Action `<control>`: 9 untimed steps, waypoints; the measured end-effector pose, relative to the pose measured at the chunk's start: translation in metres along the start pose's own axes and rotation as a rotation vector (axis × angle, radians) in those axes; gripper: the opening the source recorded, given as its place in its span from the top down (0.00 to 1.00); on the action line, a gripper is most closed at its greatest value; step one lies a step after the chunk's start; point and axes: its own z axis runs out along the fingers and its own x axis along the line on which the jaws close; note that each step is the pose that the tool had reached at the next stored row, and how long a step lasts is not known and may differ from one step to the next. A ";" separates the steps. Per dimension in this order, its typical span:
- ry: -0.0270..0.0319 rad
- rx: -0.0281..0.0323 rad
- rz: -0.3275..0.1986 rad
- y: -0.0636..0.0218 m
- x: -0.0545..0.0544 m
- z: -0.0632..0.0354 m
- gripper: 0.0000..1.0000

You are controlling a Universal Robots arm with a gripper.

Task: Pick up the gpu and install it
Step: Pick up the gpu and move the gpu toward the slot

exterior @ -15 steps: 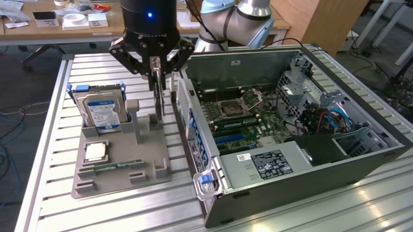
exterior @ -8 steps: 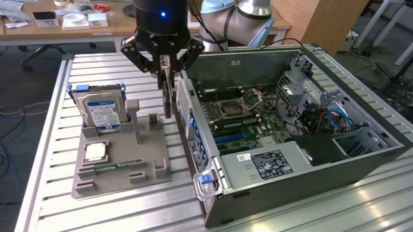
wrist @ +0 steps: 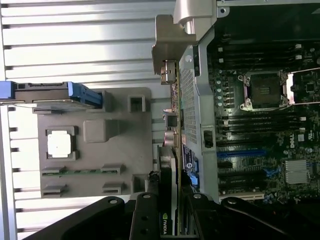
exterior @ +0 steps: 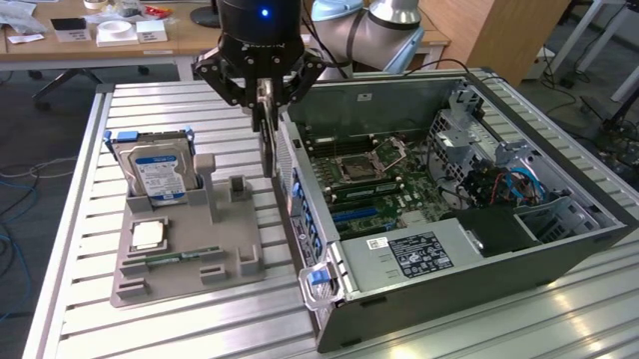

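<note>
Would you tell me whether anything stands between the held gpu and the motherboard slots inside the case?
Yes: the case's perforated wall stands between the gpu, held in the end effector, and the blue slots.

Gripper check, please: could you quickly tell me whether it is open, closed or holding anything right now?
Gripper: jaws closed on the gpu, which hangs on edge.
</note>
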 end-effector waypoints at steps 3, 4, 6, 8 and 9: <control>0.0001 -0.0007 0.000 0.0004 -0.001 -0.0043 0.73; 0.0001 -0.0007 0.000 0.0005 -0.002 -0.0046 0.73; 0.0010 0.0025 0.000 0.0007 -0.004 -0.0048 0.73; 0.0021 0.0052 0.000 0.0009 -0.005 -0.0052 0.73; 0.0025 0.0056 0.000 0.0010 -0.006 -0.0057 0.73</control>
